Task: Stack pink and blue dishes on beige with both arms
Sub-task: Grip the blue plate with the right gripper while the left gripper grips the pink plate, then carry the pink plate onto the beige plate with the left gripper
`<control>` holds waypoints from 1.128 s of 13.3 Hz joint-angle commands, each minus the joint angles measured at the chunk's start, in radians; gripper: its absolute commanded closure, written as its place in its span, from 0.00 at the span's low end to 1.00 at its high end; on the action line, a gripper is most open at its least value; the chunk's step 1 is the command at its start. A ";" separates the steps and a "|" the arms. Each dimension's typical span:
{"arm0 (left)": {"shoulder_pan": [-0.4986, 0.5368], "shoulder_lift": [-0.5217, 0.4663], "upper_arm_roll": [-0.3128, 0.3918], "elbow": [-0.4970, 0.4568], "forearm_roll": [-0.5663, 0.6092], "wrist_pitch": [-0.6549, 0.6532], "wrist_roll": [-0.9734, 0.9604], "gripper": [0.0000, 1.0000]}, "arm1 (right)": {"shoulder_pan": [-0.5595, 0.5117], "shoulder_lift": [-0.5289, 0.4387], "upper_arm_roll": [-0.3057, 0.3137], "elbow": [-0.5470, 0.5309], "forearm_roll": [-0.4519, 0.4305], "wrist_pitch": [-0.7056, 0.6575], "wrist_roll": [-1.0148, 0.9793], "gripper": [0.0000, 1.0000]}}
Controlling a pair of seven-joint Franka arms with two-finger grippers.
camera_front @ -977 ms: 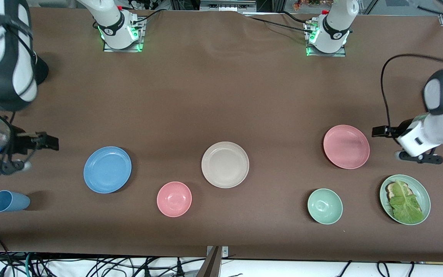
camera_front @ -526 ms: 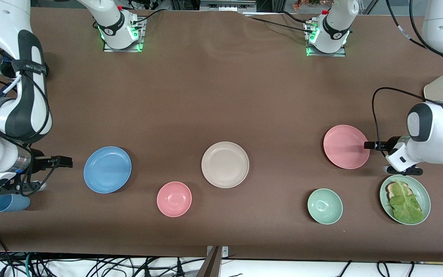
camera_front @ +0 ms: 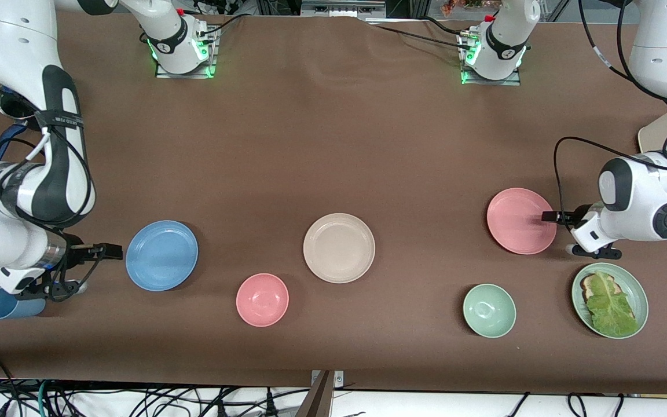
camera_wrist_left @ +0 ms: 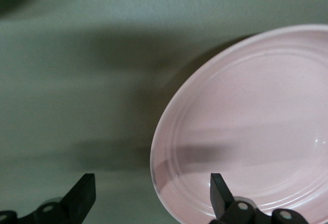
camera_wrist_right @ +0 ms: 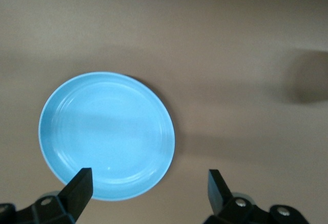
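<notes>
Brown desk (camera_front: 333, 145): beige plate (camera_front: 339, 248) central as stack base. Left end effector (camera_front: 549, 217) wide, straddling pink plate (camera_front: 521, 220) rim; right end effector (camera_front: 114, 251) wide beside blue plate (camera_front: 161, 255), we judge for edge grasps.

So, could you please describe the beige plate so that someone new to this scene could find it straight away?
Start at the brown table and look to its middle, between the blue plate and the pink plate. The beige plate lies there, just farther from the front camera than the small pink bowl. It is the only cream-coloured dish, flat, empty, and no claw is near it.
</notes>
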 commanded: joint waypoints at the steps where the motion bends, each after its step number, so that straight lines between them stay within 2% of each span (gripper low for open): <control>1: 0.013 0.002 -0.007 -0.014 -0.021 0.020 0.025 0.62 | 0.000 0.061 0.001 0.022 0.023 0.062 -0.001 0.01; 2: 0.013 -0.001 -0.007 -0.013 -0.021 0.016 0.023 0.96 | 0.000 0.077 0.006 0.018 0.035 0.086 -0.001 0.01; 3: 0.019 -0.001 -0.007 -0.013 -0.021 0.014 0.026 1.00 | 0.000 0.087 0.014 0.003 0.039 0.114 0.000 0.01; 6: 0.019 -0.001 -0.007 -0.005 -0.021 0.008 0.031 1.00 | -0.002 0.082 0.015 -0.111 0.043 0.217 0.002 0.01; 9: 0.002 -0.013 -0.027 0.002 -0.023 -0.022 0.005 1.00 | -0.008 0.076 0.015 -0.180 0.058 0.261 -0.007 0.01; 13: -0.001 -0.071 -0.130 0.061 -0.023 -0.153 -0.165 1.00 | -0.011 0.038 0.012 -0.263 0.063 0.280 -0.012 0.01; 15: -0.001 -0.080 -0.202 0.146 -0.053 -0.249 -0.272 1.00 | -0.014 0.029 0.009 -0.281 0.063 0.280 -0.029 0.08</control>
